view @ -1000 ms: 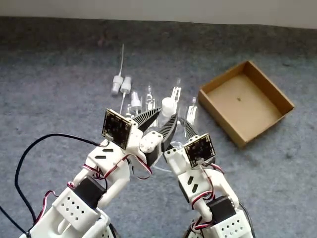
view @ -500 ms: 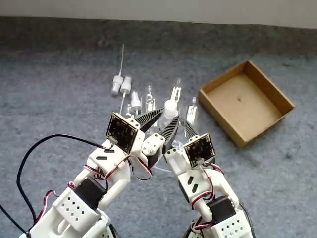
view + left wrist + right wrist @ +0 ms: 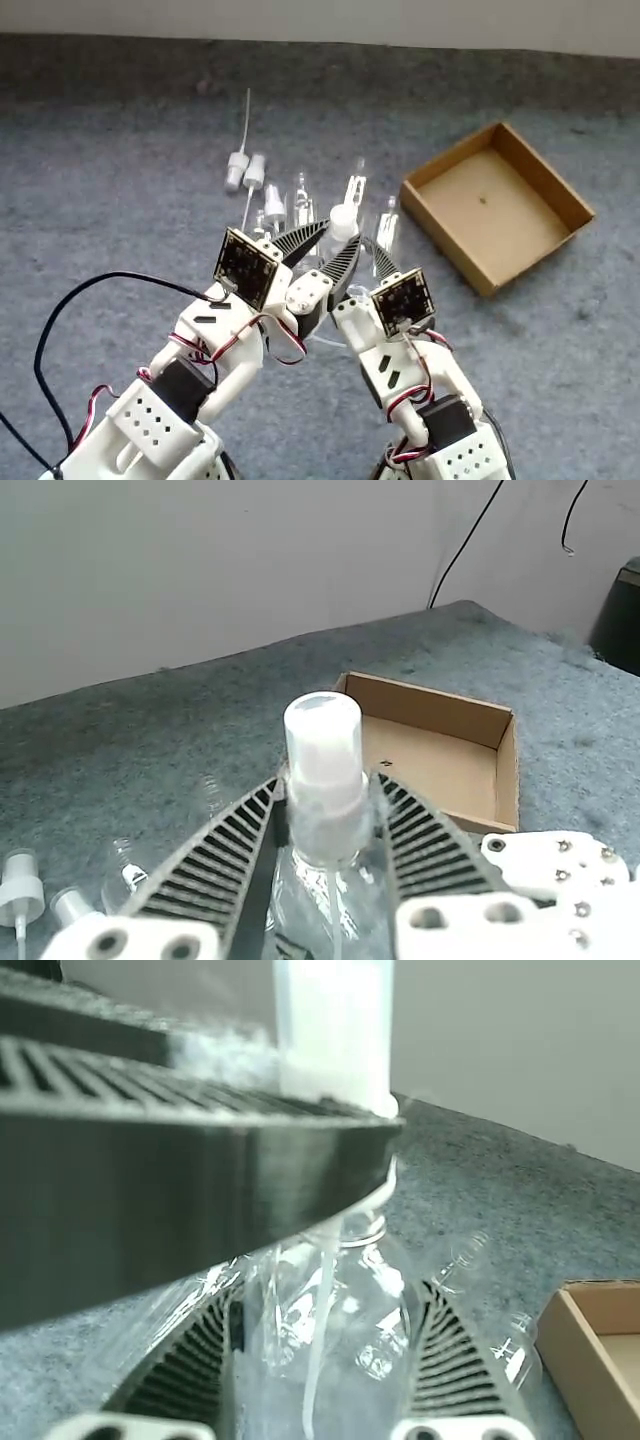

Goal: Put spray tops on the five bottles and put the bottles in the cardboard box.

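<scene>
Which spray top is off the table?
The spray top in the left gripper, over the bottle in the right gripper; the other tops lie on the table.

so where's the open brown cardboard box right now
In the high view the open brown cardboard box sits on the grey carpet at the robot's right, just past the clear plastic bottles lying mid-table.

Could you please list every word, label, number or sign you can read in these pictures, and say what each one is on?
No text can be read in any of the views.
Cardboard box: plain, with one small dark spot inside and no print.
Spray top and bottle: no label shows on either.
Circuit board on a wrist: any markings are too small to read.
</scene>
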`<action>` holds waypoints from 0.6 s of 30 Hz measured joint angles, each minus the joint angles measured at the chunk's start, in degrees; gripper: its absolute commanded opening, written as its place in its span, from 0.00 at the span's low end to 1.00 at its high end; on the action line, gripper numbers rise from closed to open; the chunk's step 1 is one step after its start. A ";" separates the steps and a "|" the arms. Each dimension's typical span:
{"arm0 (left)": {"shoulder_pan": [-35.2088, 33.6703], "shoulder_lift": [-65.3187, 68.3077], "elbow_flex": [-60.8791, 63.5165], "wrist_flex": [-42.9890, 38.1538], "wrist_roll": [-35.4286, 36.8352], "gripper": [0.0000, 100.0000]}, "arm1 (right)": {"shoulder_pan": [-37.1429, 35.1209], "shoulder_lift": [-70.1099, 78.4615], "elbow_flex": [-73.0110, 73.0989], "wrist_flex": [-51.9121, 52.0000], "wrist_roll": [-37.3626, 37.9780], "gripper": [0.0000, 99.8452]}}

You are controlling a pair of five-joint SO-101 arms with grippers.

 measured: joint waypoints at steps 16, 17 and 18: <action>0.97 -0.09 -1.14 5.80 -8.00 0.01 | 0.18 0.09 0.09 0.09 0.00 0.07; 0.97 0.00 -1.93 6.24 -8.00 0.01 | 0.18 0.09 0.09 0.09 0.00 0.07; 0.97 0.18 -2.73 6.51 -8.00 0.01 | 0.18 0.00 0.09 0.09 0.00 0.07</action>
